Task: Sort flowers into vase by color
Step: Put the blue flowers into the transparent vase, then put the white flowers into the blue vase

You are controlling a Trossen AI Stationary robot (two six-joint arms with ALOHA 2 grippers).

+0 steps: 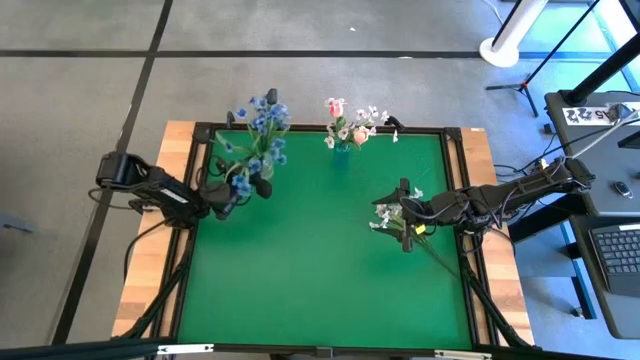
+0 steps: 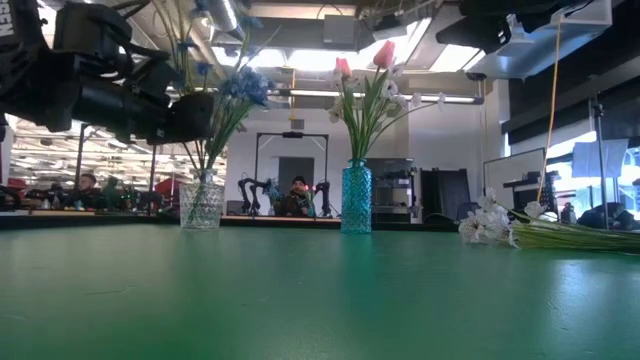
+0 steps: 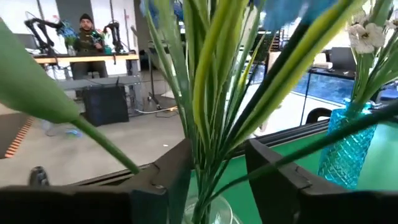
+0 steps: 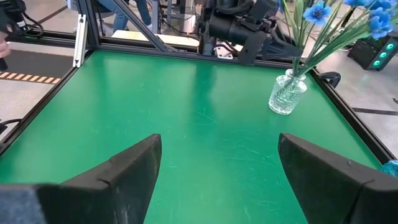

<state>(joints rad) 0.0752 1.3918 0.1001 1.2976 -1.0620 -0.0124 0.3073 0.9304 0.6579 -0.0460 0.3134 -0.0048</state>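
Note:
A clear glass vase point(image 1: 262, 186) point(image 2: 202, 205) near the table's far left holds blue flowers point(image 1: 260, 125). A teal vase point(image 1: 342, 153) point(image 2: 356, 197) at the far edge holds pink tulips point(image 2: 384, 54) and white blossoms. A spray of white flowers point(image 1: 388, 214) point(image 2: 490, 228) lies flat on the table's right side. My left gripper point(image 1: 238, 190) point(image 3: 221, 177) is open, its fingers standing on either side of the blue flowers' green stems point(image 3: 205, 112) just above the clear vase. My right gripper point(image 1: 405, 215) point(image 4: 217, 168) is open and raised over the lying white spray, with only bare mat between its fingers.
The green mat point(image 1: 310, 270) is framed by a black rail point(image 1: 200, 220) and wooden table edges. The two vases stand along the far side. People sit at benches in the room beyond the table point(image 2: 296, 195).

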